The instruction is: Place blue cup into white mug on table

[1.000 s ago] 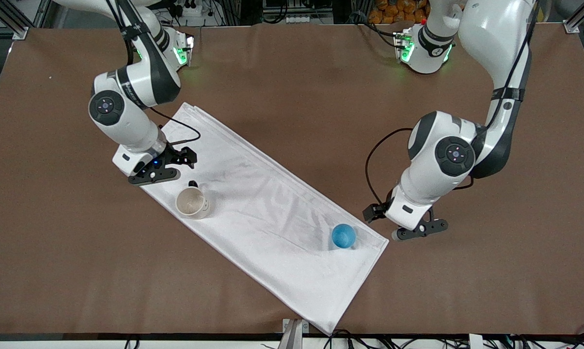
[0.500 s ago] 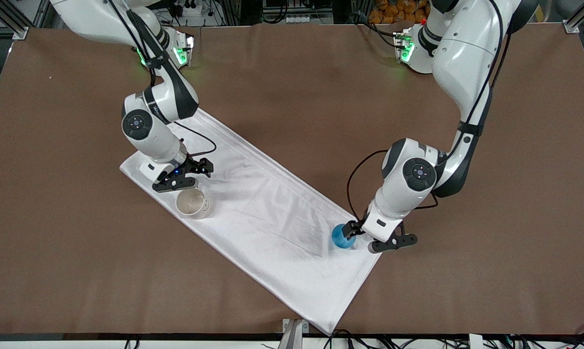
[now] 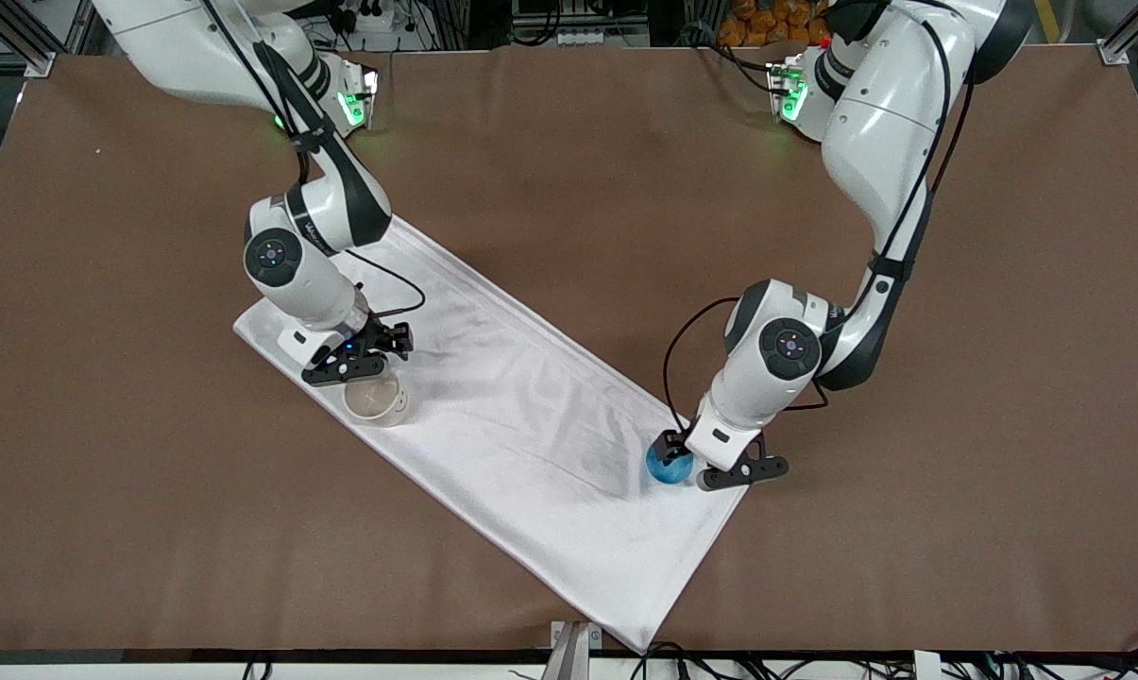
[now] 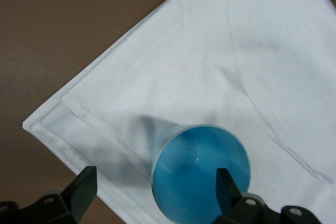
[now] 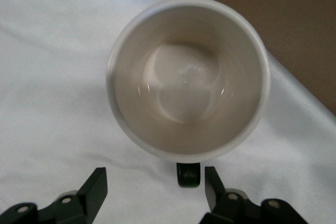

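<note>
Left gripper (image 4: 152,192), jaws wide, straddling cup's (image 4: 200,171) rim near cloth (image 3: 531,444) corner. Right gripper (image 5: 155,190) flanking mug (image 5: 188,80) handle, unclosed. Next: clamp cup.

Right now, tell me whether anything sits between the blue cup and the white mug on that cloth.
Nothing visible does. Between the blue cup and the white mug lies only bare white cloth. The left end effector straddles the cup's wall; the right end effector is open around the mug's handle.
</note>
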`<state>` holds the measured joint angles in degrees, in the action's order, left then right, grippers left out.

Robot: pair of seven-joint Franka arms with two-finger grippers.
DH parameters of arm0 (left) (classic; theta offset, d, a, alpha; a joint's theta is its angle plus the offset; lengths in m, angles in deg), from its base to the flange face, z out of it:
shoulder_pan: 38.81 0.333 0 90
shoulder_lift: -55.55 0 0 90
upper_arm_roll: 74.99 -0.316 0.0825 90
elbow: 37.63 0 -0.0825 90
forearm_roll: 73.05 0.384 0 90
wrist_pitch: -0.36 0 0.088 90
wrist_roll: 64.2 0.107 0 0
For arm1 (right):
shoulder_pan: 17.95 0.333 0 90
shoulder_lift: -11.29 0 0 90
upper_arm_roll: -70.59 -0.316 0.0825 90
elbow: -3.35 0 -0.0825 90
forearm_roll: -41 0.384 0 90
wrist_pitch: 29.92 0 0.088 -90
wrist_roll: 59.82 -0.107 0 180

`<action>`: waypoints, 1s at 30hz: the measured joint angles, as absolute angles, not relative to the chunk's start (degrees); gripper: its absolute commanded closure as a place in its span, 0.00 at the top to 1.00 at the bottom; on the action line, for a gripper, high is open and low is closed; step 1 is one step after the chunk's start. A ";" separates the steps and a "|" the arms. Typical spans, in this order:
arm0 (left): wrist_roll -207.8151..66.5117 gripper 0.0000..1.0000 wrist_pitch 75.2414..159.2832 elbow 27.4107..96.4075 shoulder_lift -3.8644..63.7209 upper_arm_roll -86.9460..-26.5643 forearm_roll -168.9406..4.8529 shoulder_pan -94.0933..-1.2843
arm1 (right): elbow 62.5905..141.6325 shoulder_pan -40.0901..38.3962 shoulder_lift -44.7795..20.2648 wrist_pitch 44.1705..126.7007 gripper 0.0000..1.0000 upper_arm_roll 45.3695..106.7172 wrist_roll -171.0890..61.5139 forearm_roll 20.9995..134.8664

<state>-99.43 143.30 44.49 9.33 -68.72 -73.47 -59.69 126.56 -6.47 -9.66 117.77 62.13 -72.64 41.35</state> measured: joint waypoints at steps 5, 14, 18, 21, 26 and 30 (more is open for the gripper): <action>-101.04 0.00 143.30 44.46 9.13 -68.74 -73.47 -59.71 | 125.69 -6.48 -10.11 117.73 0.04 62.23 -72.62 41.31; -102.87 0.00 143.31 44.45 8.89 -68.73 -73.47 -60.20 | 124.85 -6.49 -10.14 117.57 0.00 62.26 -72.61 41.30; -102.87 0.00 143.45 44.03 8.90 -68.95 -73.47 -60.14 | 123.66 -6.34 -9.97 116.24 0.00 62.20 -72.62 41.30; -102.87 0.00 143.46 43.25 8.99 -69.21 -73.47 -59.88 | 121.56 -5.97 -9.83 112.85 0.00 62.05 -72.85 41.31; -102.87 0.00 142.58 42.18 9.95 -69.51 -73.47 -58.93 | 117.20 -4.33 -9.51 107.10 0.00 61.49 -76.57 41.32; -102.68 0.00 138.85 41.84 11.34 -70.50 -73.40 -58.19 | 114.33 -1.84 -9.33 105.01 0.00 60.14 -82.46 41.33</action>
